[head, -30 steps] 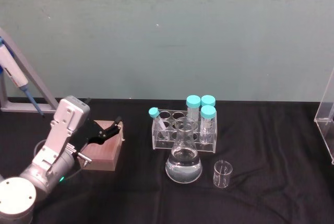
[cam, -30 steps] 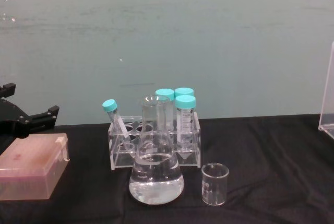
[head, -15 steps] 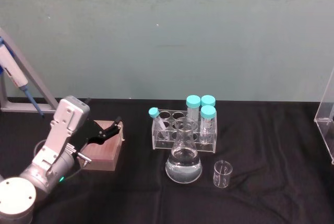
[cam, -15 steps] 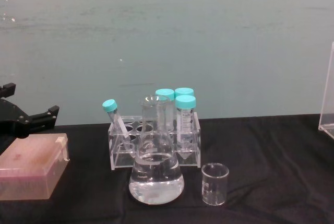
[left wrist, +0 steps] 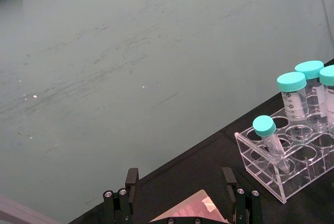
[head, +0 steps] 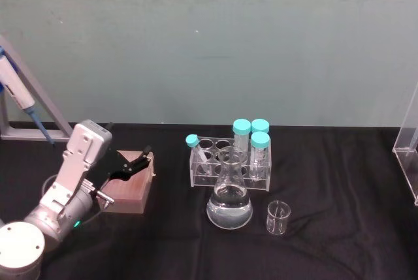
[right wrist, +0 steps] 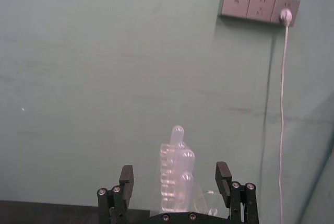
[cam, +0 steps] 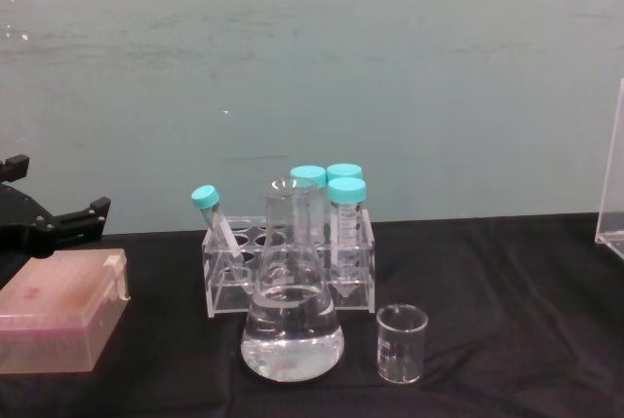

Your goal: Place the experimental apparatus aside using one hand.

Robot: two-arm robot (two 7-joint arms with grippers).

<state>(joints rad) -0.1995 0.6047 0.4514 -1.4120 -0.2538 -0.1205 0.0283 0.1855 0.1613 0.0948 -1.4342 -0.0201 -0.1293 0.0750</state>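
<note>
The apparatus stands mid-table: a conical flask [head: 229, 205] [cam: 292, 328] holding clear liquid, a small glass beaker [head: 278, 217] [cam: 401, 343] to its right, and behind them a clear tube rack [head: 225, 164] [cam: 226, 286] [left wrist: 284, 169] with teal-capped tubes. A tall clear acrylic stand [head: 406, 153] [cam: 614, 194] sits at the right edge. My left gripper [head: 140, 160] [cam: 63, 189] [left wrist: 180, 182] hangs open over a pink box [head: 128, 188] [cam: 58, 311], left of the rack. In the right wrist view my right gripper [right wrist: 175, 177] is open and faces an acrylic stand with tubes [right wrist: 177, 182] farther off.
A pipette [head: 16, 94] leans on a grey frame at the far left. The black tabletop [head: 339, 241] has room in front and right of the beaker. Wall sockets [right wrist: 258, 4] with a white cable hang on the green wall.
</note>
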